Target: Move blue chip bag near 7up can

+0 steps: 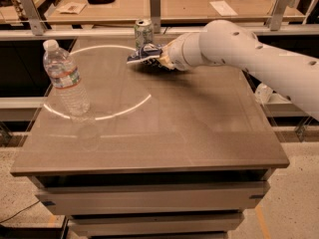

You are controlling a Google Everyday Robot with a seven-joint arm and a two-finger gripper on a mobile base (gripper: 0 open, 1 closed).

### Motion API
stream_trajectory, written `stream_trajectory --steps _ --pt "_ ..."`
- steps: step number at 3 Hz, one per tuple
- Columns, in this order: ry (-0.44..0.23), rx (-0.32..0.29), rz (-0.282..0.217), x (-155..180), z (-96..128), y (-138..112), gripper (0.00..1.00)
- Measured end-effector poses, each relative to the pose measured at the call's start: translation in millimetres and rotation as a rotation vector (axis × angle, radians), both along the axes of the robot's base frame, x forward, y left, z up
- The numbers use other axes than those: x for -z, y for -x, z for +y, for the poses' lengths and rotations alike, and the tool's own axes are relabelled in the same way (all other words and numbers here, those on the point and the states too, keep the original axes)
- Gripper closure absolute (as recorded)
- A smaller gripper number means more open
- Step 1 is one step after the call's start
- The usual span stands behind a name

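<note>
The blue chip bag (144,54) is a dark-blue crumpled foil bag with white markings, held just above the table at the far middle. My gripper (160,59) is shut on its right end, at the tip of the white arm that reaches in from the right. The 7up can (143,33) stands upright right behind the bag, green and white with a silver top. The bag's left end sits just in front of the can's base; I cannot tell if they touch.
A clear water bottle (65,78) with a white cap stands upright at the left of the brown table (149,143). A metal rail and another table with papers run behind the far edge. The white arm (249,59) spans the table's right far side.
</note>
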State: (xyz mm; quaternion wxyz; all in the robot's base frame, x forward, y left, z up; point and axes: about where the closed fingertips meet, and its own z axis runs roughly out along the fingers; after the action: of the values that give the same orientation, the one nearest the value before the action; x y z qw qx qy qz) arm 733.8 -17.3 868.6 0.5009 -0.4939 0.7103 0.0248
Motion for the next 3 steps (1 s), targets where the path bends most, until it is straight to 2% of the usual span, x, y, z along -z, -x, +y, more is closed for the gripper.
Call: stream_trajectory --steps 1,3 --pt "0.0 -0.003 0.001 0.4 2.0 0.0 0.85" --pt "0.0 -0.008 0.003 1.2 5.6 0.5 0.38"
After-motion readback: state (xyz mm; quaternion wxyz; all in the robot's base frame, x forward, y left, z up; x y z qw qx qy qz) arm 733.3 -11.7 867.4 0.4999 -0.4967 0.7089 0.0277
